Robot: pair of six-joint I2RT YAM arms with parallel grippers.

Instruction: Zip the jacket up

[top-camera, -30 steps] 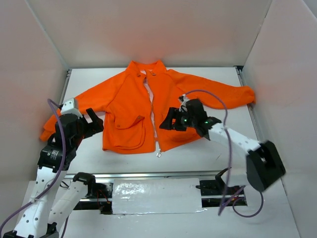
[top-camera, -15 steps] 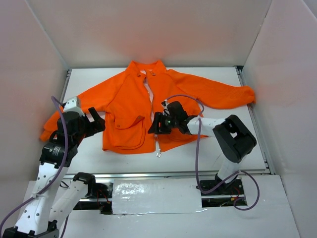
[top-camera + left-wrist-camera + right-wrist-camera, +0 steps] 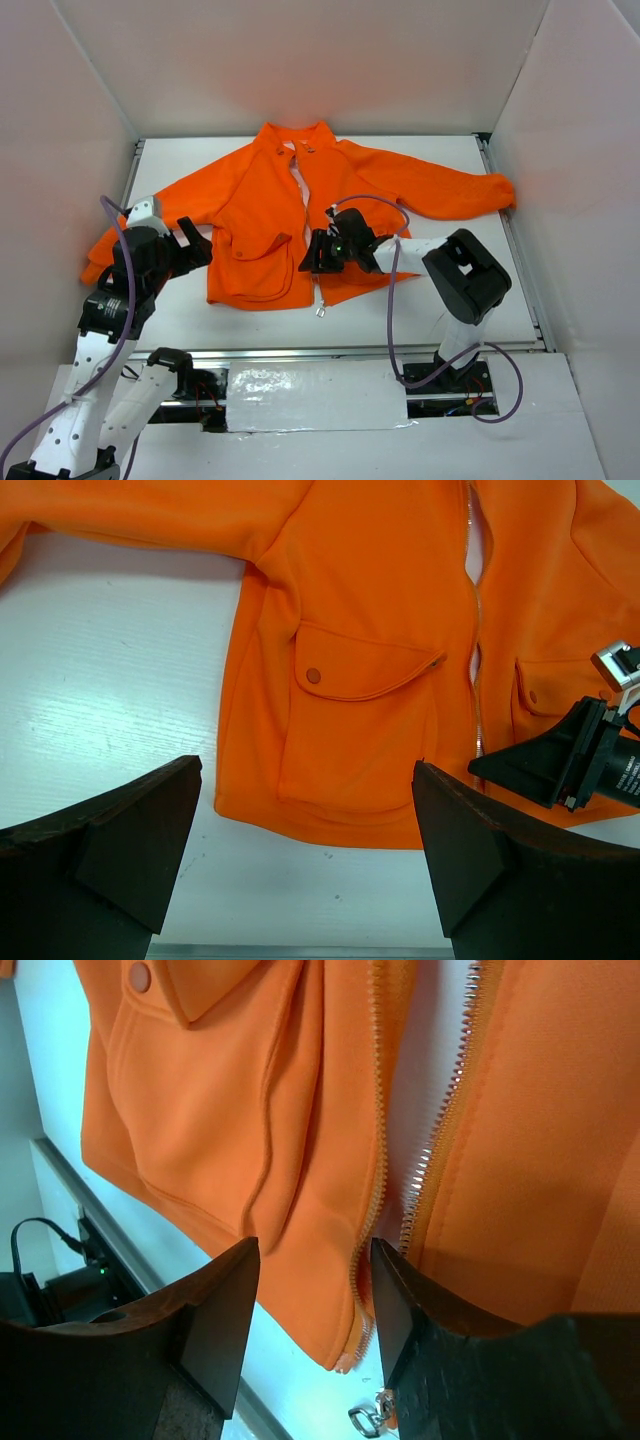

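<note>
Across the white surface point(image 3: 430, 300), the jacket point(image 3: 255, 215) lay flat and front-up, collar toward the far wall, hem toward the arm bases, both sleeves spread sideways. Its front was open: a pale strip showed between the two rows of zipper teeth point(image 3: 447, 1110), narrowing toward the hem. I could not tell whether the rows were already joined at the very bottom, because the right tool's own finger hid that spot. The zipper pull point(image 3: 321, 311) lay just below the hem on the surface.

The right tool point(image 3: 312, 258) hovered low over the bottom of the zip, jaws moderately apart and holding nothing. The hem end of the left-hand tooth row showed in the gap between its fingers point(image 3: 215, 1340). The left tool point(image 3: 305, 850) sat off the hem on its own side, jaws wide and empty, facing the flap pocket point(image 3: 350, 680).

I judged this to be the approach step, with nothing gripped yet. The next move called for the right tool to close where it was and pinch the hem end of the left-hand tooth row. The left tool would need to come in and pin the hem beside the zip, so the fabric would not ride up when I drew the slider toward the collar.
</note>
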